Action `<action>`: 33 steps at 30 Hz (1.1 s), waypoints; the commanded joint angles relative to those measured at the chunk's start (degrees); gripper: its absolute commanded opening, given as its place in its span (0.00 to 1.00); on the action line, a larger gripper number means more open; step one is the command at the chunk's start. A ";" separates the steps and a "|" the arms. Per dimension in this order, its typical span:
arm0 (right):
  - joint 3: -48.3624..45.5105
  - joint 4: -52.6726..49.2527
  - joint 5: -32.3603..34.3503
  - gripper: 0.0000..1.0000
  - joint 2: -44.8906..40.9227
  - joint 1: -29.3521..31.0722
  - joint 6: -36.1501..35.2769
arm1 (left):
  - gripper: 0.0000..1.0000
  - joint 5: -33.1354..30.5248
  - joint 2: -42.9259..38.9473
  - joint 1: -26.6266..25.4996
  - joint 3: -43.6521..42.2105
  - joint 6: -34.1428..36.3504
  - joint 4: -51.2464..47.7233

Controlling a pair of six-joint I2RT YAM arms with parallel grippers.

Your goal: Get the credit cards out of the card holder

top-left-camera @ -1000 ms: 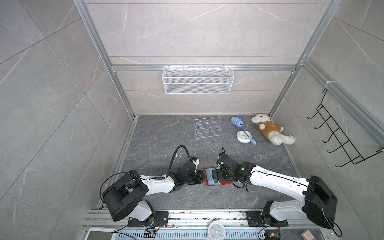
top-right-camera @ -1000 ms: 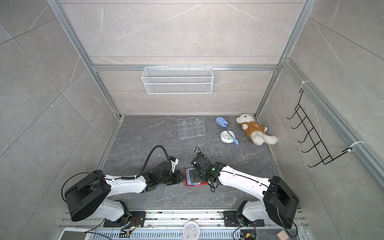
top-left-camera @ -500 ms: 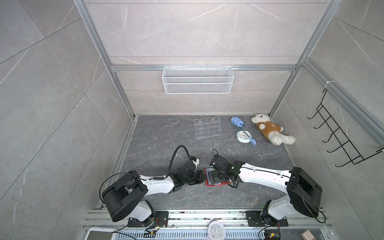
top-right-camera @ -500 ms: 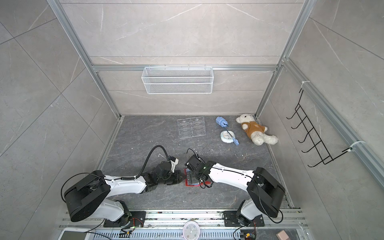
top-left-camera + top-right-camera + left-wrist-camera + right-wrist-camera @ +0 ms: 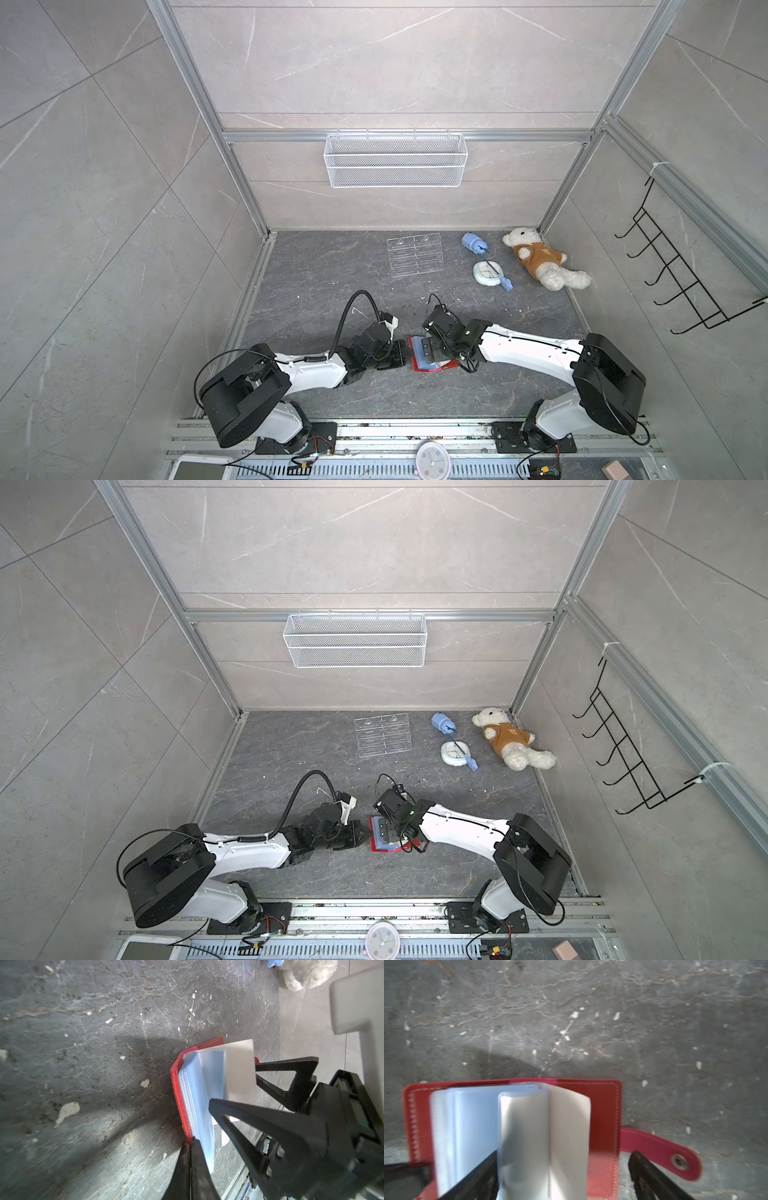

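At lower centre in both top views, on the dark floor [image 5: 332,291]: card holder [image 5: 419,360] [image 5: 375,837], lying open, covers spread left to right, spine running roughly up and down the frame. Pale blue sleeves [image 5: 199,1084] fanned upward, one white page [image 5: 566,1126] standing on edge. Snap tab [image 5: 675,1157] flat on the floor, pointing away from the left gripper [image 5: 190,1144]. Left gripper clenched on the red edge of the left cover. Right gripper [image 5: 563,1153] released, jaws wide apart, straddling the standing page.
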 commanded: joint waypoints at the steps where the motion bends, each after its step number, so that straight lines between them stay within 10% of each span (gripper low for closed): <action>1: -2.18 -2.28 2.15 0.95 -2.60 -1.45 1.20 | 0.00 -0.40 -1.95 -0.17 -0.69 0.88 0.67; 33: -8.59 0.72 1.28 0.93 -3.27 -6.76 1.31 | 0.00 -1.21 -4.94 -0.17 -0.30 2.34 -2.45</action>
